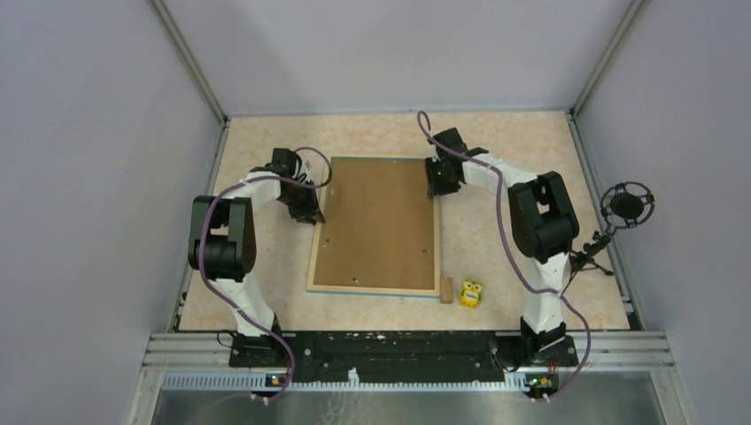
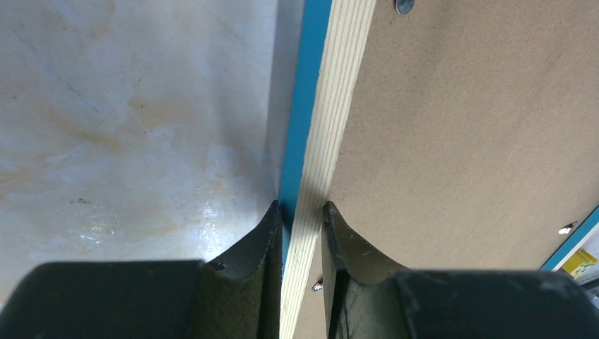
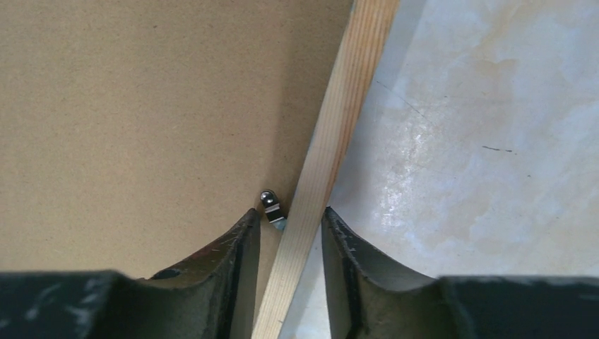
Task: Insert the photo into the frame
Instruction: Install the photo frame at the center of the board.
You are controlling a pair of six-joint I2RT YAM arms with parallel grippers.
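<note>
- Frame (image 1: 372,289) lies face down in the middle of the table (image 1: 514,142), with its brown backing board (image 1: 376,221) uppermost inside the rails. The photo shows in no view, so I cannot tell whether it sits under the board.
- Handling, as a judgement: light, stiff, thin wood that is likely to slide on the glossy top. Any glazing would be fragile. It is best held by the 2 long side rails, opposite each other.
- Left gripper (image 2: 302,212) is clenched on the left rail, with 1 finger on the blue outer edge and 1 on the board side.
- Right gripper (image 3: 289,215) straddles the right rail near its far end, released, with a gap at each finger. A metal clip (image 3: 271,205) sits just inside the rail.
- Both arms reach forward, elbows raised, wrists pitched down at the rails.
</note>
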